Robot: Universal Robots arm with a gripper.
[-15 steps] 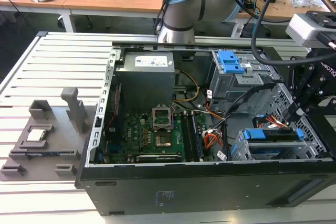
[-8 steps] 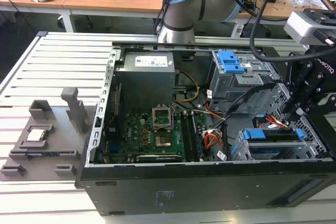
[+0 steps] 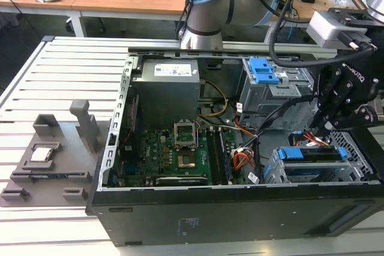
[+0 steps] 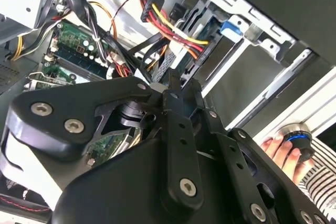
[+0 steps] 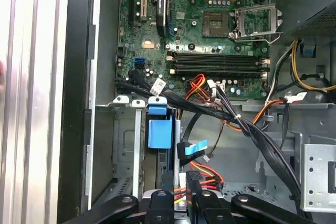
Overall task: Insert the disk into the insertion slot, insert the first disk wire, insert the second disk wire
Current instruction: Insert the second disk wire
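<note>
first disk wire [image 5: 193,176], red-yellow, loose beside part-open claw [image 5: 181,196] just above disk [image 3: 315,155] seated in insertion slot [image 3: 276,176]; wire grasp apparently next; likely needs fine plug alignment.

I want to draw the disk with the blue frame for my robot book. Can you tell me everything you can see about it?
The disk is a flat rectangle with a dark top, framed by a bright blue plastic carrier. It lies flat inside the insertion slot, a low grey metal cage in a corner of the open case, at the exterior view's right. Red and orange wires run beside it, and the black gripper hangs close above.
</note>
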